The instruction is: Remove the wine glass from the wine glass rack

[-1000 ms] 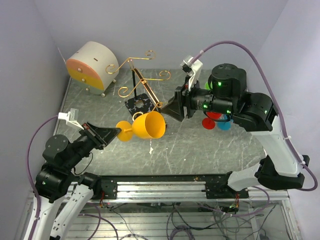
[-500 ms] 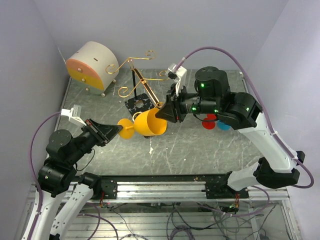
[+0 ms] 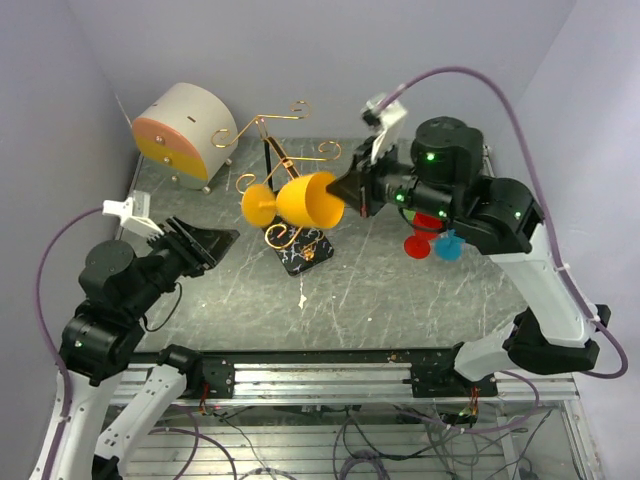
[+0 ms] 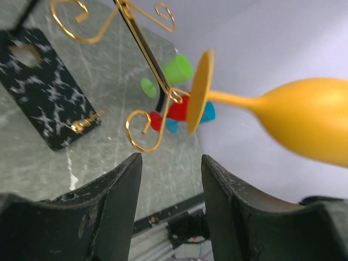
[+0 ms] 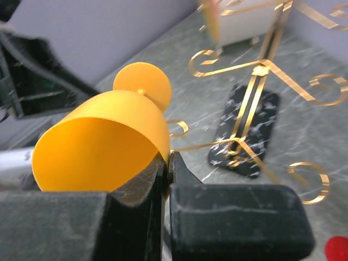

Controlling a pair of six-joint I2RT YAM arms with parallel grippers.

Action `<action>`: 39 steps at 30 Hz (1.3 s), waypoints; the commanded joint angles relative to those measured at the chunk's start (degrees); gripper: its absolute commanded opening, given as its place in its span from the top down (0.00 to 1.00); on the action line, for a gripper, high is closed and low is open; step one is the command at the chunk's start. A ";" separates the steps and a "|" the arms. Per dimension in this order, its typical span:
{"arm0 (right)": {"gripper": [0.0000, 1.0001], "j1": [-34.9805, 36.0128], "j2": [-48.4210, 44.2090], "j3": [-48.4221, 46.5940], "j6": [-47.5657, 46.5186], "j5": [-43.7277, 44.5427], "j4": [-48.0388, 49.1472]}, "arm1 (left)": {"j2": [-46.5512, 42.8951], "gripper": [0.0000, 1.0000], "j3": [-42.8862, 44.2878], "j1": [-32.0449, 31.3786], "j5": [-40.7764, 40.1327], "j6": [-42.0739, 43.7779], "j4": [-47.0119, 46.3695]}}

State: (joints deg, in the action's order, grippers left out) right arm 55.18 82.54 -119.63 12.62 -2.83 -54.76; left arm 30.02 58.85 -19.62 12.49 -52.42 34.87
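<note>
The yellow wine glass (image 3: 310, 200) hangs on its side above the table, foot pointing left. My right gripper (image 3: 347, 190) is shut on its rim, one finger inside the bowl (image 5: 98, 147) and one outside. The glass's foot (image 4: 198, 92) is close beside a gold scroll of the wine glass rack (image 3: 262, 125); I cannot tell whether they touch. The rack's black marble base (image 3: 305, 252) lies below the glass. My left gripper (image 3: 222, 240) stands open and empty, left of the glass and apart from it (image 4: 171, 159).
A round beige-and-orange drawer box (image 3: 185, 135) stands at the back left. Small red (image 3: 418, 245) and blue (image 3: 448, 245) cups sit under the right arm, with a green one (image 4: 176, 69) beside them. The rack's gold arms spread wide around the glass.
My left gripper let go of the glass's foot, opened and drew back left. My right gripper shut on the rim and carried the glass up and away. The rack's base stayed where it was.
</note>
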 commanded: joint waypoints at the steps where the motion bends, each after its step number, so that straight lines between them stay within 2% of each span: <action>1: 1.00 -2.21 -1.32 -5.21 -2.17 16.38 3.36 | 1.81 0.42 7.13 -0.11 -12.30 10.02 8.80; 4: 1.00 -5.58 0.55 -6.89 -4.38 22.49 5.11 | 0.66 0.43 7.92 -0.08 -16.96 13.33 10.44; 6: 1.00 -11.29 3.50 -8.66 -5.15 23.62 5.27 | -1.35 0.44 7.02 -0.16 -19.31 15.16 9.76; 12: 1.00 -36.79 11.30 -13.74 2.61 14.64 4.72 | -8.69 0.46 0.36 -0.15 -25.28 19.47 7.80; 16: 1.00 -47.26 18.18 -15.29 4.58 15.91 2.74 | -11.08 0.47 -3.82 -0.16 -28.15 21.29 7.68; 21: 1.00 -61.35 21.87 -8.66 9.68 6.14 3.85 | -11.21 0.48 -7.34 -0.14 -29.28 22.69 7.57; 25: 1.00 -64.14 24.00 -7.32 9.83 8.83 2.70 | -11.56 0.48 -10.08 -0.16 -29.77 22.25 6.74; 30: 1.00 -66.31 30.21 -8.73 8.08 7.73 -3.19 | -11.96 0.48 -10.67 -0.16 -31.58 21.81 6.94; 39: 1.00 -66.56 29.12 4.64 7.07 10.62 -0.41 | -13.21 0.49 -10.84 -0.16 -33.33 20.34 8.04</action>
State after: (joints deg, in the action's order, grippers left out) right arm -10.85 113.32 -118.41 20.29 5.69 -56.03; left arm 18.13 48.23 -19.62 -17.91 -31.11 43.16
